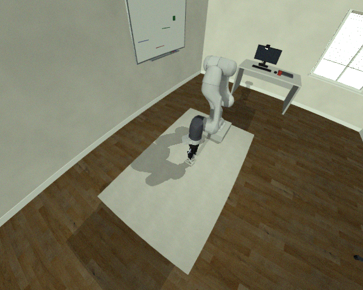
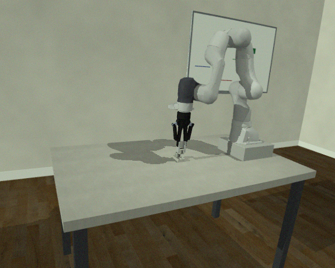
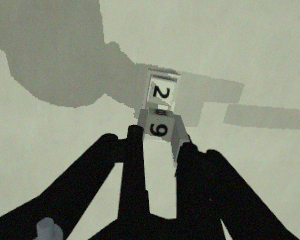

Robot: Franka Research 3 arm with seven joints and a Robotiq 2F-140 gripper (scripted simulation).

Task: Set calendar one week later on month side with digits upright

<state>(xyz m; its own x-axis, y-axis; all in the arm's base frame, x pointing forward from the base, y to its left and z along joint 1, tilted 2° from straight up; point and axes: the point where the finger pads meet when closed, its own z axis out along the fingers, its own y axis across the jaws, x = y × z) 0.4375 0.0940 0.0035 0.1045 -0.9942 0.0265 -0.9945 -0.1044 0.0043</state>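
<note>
Keeping note of the grip first: our tool [image 1: 191,159] [image 2: 181,149] [image 3: 158,123] is pinching the cube marked 9 [image 2: 182,151] [image 3: 152,124] by two opposite sides, its fingers pointing down. The cube marked 2 [image 2: 177,154] [image 3: 161,91] sits in the tray [image 1: 192,164] [image 2: 180,160] [image 3: 163,72], which rests on the worktop [image 1: 175,212] [image 2: 162,184] [image 3: 250,175]. The held cube is over or at the tray's other end; we cannot tell whether it touches the floor. Both numerals named are on faces turned up to the wrist view; the date and month are not legible to us. We judge the cubes light, stiff and rather smooth, so a modest squeeze low on parallel sides should serve, with the fingers clear of the tray walls. We expect a straight, slow lowering next, then a gentle release. A tilted cube could catch the rim or shove the light tray.
</note>
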